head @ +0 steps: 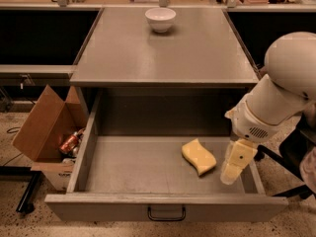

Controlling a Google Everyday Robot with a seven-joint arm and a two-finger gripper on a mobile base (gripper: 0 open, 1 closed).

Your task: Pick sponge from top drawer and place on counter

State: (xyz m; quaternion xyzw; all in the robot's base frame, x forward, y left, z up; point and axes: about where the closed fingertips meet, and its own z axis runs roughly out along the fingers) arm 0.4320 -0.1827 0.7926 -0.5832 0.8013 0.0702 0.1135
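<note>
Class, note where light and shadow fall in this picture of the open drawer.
Camera view: the counter is evenly lit; the bowl casts a soft shadow; the gaps on either side of the counter are darkest; the tool, over its right side beside the sponge, is bright.
</note>
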